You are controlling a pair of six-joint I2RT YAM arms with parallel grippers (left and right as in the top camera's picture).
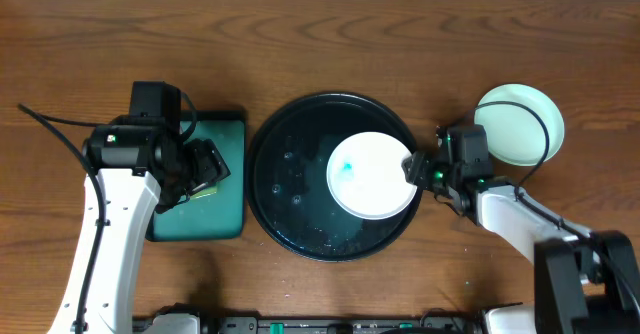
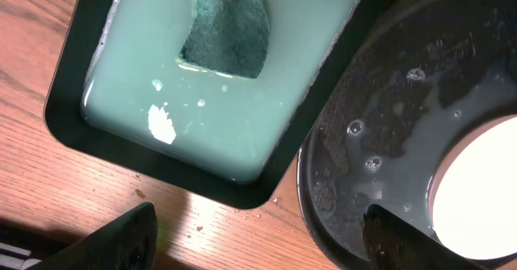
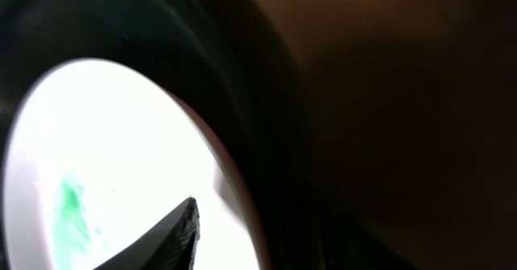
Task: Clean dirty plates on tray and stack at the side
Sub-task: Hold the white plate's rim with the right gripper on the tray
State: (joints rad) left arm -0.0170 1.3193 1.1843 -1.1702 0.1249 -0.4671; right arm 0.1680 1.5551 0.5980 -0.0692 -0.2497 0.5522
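1. The wooden tabletop [image 1: 320, 34] carries everything listed below.
2. The black tray [image 1: 285, 174], round with a raised rim, sits at the centre. Its floor is wet, with a thin film and small bubbles.
3. A rectangular teal tray [image 1: 215, 219] with a black rim lies just left of the black tray. It holds pale, milky liquid.
4. A mint-turquoise plate [image 1: 510, 124] rests on the tabletop at the right, outside the black tray. It looks clean, and a cable crosses it.
5. The white plate [image 1: 375, 179] lies in the right half of the black tray. It is round and shallow.
6. A dark green sponge [image 2: 226, 27] lies in the liquid of the teal tray.
7. The left gripper [image 1: 205, 167] hangs over the teal tray's right side, its fingers spread apart and holding nothing.
8. The right gripper [image 1: 412, 167] is at the white plate's right rim. One finger [image 3: 174, 238] lies over the plate and the other is lost in shadow, so I cannot tell its state.
9. A blue-green smear [image 1: 347, 169] marks the white plate left of centre.
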